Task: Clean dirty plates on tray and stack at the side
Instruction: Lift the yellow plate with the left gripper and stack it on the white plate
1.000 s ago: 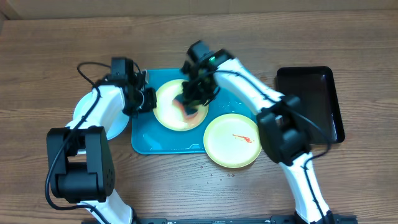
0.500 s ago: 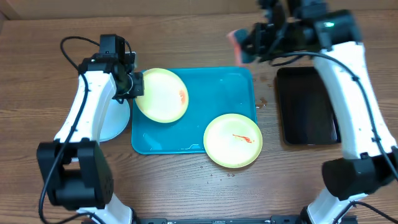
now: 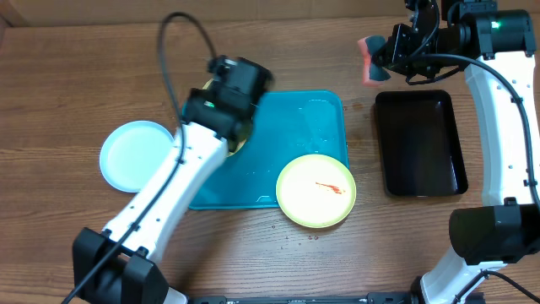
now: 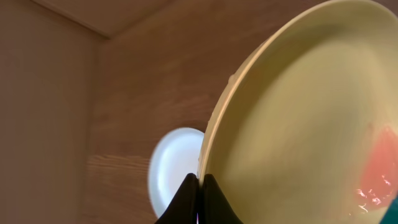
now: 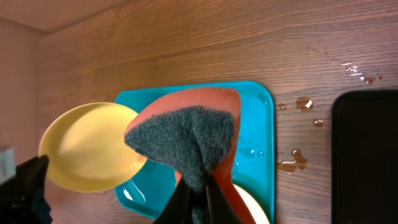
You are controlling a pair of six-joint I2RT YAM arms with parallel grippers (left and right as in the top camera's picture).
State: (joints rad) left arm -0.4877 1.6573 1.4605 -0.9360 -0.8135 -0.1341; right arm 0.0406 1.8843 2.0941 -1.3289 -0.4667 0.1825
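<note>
Left pincer (image 4: pixel 199 183) is pressed together on the rim of a yellow-green plate (image 4: pixel 298 106), fingertips closed on its edge. That plate fills most of the left wrist view, with a pinkish smear (image 4: pixel 378 168) near its right side. Overhead it's mostly hidden under the left arm, only slivers showing at the left end of the tray (image 3: pixel 304 118); can't tell if it touches the tray. Light blue plate (image 3: pixel 135 155) lies flat on the surface (image 3: pixel 67 76), left of the tray and apart from it. Second yellow-green plate (image 3: pixel 316 192) sits across the tray's near-right corner, partly on the rim and partly over the surface, with a red smear on its whitish centre. Right pincer (image 5: pixel 198 186) is pinching a sponge (image 5: pixel 186 134), orange body with a dark grey scrub face, held in the air near the tray's far-right corner and the far end of the black tray (image 3: pixel 419 142). Droplets (image 5: pixel 297 163) on the wood between the two trays.
</note>
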